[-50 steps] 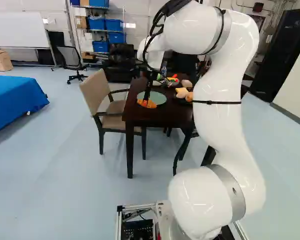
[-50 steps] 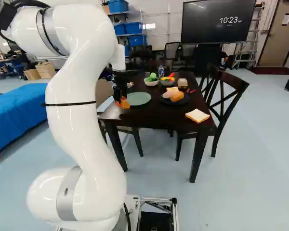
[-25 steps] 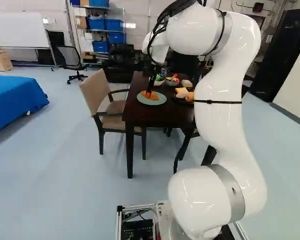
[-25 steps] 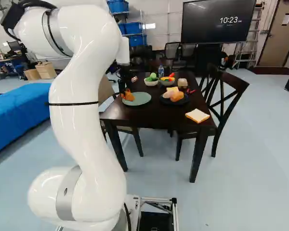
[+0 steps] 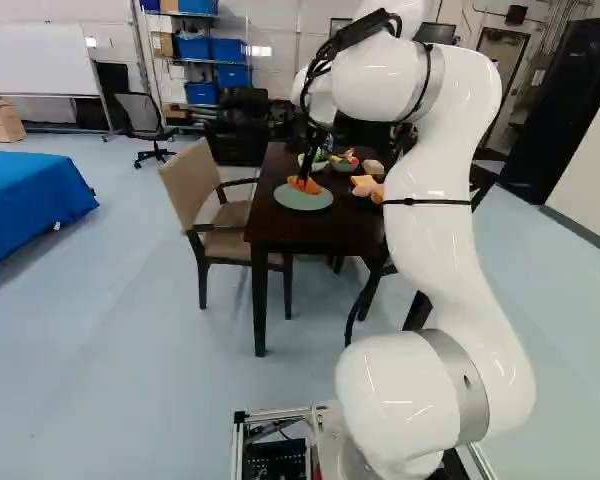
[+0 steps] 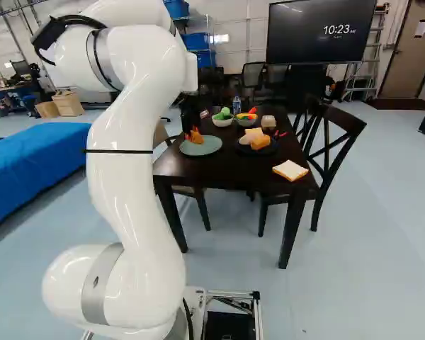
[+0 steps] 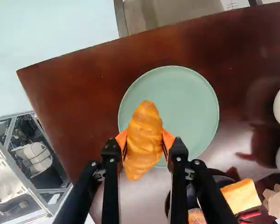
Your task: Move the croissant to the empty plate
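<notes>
One dark table (image 6: 219, 170) stood ahead of me, and beyond it a black screen (image 6: 290, 46) showed white digits. On the table lay a pale green plate (image 7: 191, 107), and near it a dark plate (image 6: 243, 151) held bread-like pieces. A white bowl (image 6: 222, 123) held something green; a grey bowl (image 6: 246, 123) beside it held red and yellow things. My pincer (image 5: 303, 178) was clamped on the croissant (image 7: 143, 140), an orange pad (image 7: 167, 140) against either side. I had the croissant over the green plate's edge, though I couldn't tell whether they touched. Its long axis ran crosswise to the line between my pads, one tapered end ahead over the plate, the other back past the rim.
</notes>
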You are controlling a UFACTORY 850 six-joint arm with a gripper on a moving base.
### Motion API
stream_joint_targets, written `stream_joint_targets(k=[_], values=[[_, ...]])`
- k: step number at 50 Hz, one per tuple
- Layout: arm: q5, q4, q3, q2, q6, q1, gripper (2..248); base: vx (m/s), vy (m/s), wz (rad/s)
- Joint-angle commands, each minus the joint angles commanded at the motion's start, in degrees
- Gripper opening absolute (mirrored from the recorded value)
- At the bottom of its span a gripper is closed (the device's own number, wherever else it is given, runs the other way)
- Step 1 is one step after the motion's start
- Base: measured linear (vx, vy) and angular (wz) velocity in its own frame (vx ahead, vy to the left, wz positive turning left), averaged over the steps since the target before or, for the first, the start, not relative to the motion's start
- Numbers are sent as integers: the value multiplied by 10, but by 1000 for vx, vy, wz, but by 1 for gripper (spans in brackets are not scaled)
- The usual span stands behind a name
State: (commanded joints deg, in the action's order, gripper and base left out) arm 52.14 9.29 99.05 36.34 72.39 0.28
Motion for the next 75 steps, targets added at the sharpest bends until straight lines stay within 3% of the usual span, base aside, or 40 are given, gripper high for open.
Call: stream_joint_targets(k=[39,75], values=[[55,0,130,110,0,-8,107,0,0,0],[69,0,132,112,0,-8,107,0,0,0]])
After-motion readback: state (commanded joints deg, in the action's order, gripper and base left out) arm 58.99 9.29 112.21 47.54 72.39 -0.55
